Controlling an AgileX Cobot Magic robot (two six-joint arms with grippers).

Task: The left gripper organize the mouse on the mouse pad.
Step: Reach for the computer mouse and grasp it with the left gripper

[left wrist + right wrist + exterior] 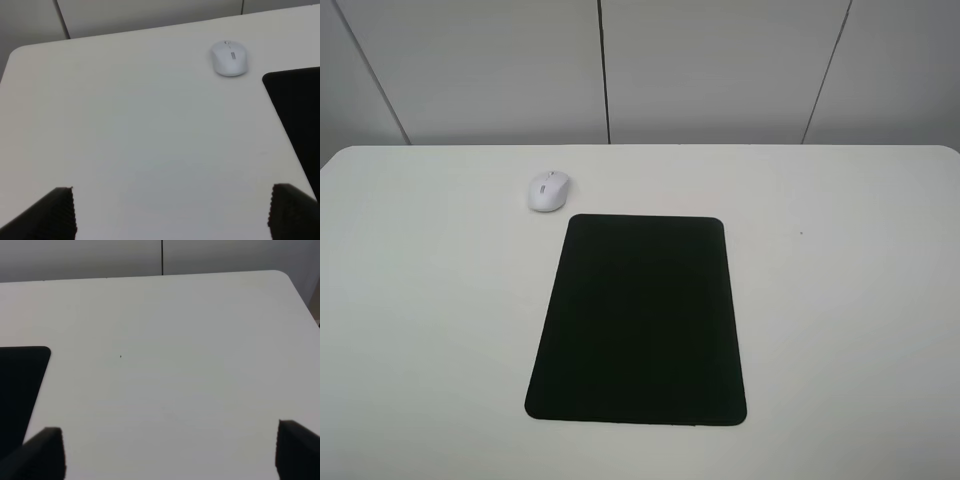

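Observation:
The white mouse [548,190] lies on the bare white table, just off the far left corner of the black mouse pad [638,318], touching none of it. The left wrist view shows the mouse [229,58] far ahead and an edge of the pad [297,115]. My left gripper [170,212] is open, its two black fingertips [55,210] spread wide over bare table with nothing between them. My right gripper [170,452] is open too, beside the pad's corner [20,385]. Neither arm shows in the high view.
The white table [840,300] has a rounded far edge against a pale panelled wall [720,60]. A tiny dark speck [801,234] marks the table right of the pad.

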